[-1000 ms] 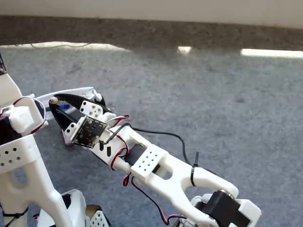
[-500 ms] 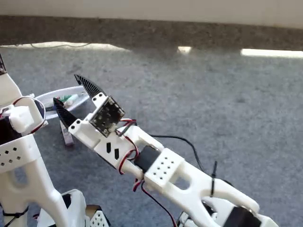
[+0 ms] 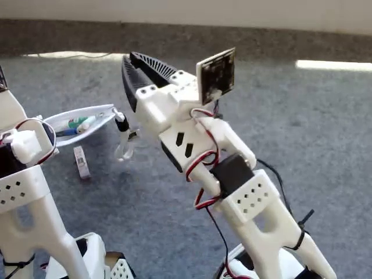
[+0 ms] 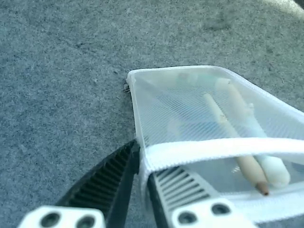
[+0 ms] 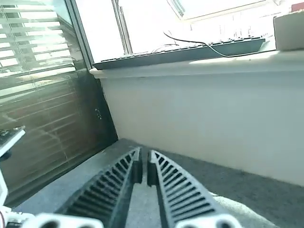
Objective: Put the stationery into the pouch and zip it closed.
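The pouch [image 3: 88, 114], a white mesh one, is seen toward the left side of the grey desk [image 3: 279, 122], well short of its far edge. The desk's left edge is cut off in the high view. The pouch's near end is hidden there behind the white body of the left arm.

In the left wrist view, the left hand [image 4: 142, 159] is closed on the pouch [image 4: 190, 102], whose white rim band is pinched between the two black fingers [image 4: 114, 175]. The mouth is held agape. Through the mesh a wooden pencil [image 4: 232, 140] and a pale, thicker pen [image 4: 259, 142] can be made out, both crossed by the rim band. A further faint shape deeper inside cannot be identified. From above, only green, blue and white patches of the contents [image 3: 78, 123] can be distinguished.

A small white item [image 3: 81, 161] lies on the desk just beside the pouch, on its near side. Its kind cannot be told. A pale cord with a dark bead [image 3: 121, 137] hangs at the pouch's right end and is hard to resolve.

The right hand [image 3: 129, 59] is raised well above the desk. Its fingers [image 5: 118, 183] are closed to a thin slit, and nothing is gripped.
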